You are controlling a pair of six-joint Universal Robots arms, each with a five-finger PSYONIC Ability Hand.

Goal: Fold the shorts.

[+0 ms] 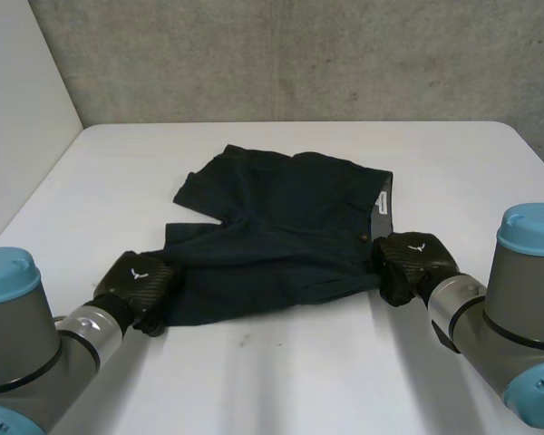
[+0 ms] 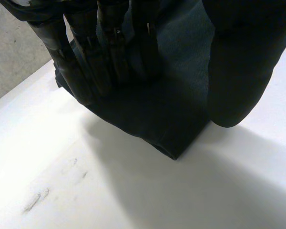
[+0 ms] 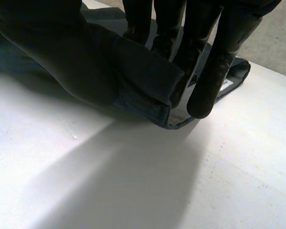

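One pair of dark shorts (image 1: pixel 290 227) on white worktop (image 1: pixel 299 372), between two hands. Pinched by left hand (image 1: pixel 136 285) at leg hem corner, by right hand (image 1: pixel 412 263) at waistband end. Grey wall (image 1: pixel 299 54) beyond both hands.

In the head view, the left hand (image 1: pixel 138 283) covers the leg-hem corner of the shorts (image 1: pixel 281 236), and the right hand (image 1: pixel 415 263) covers their waistband corner. The label (image 1: pixel 379 201) on the waistband is too small to read.
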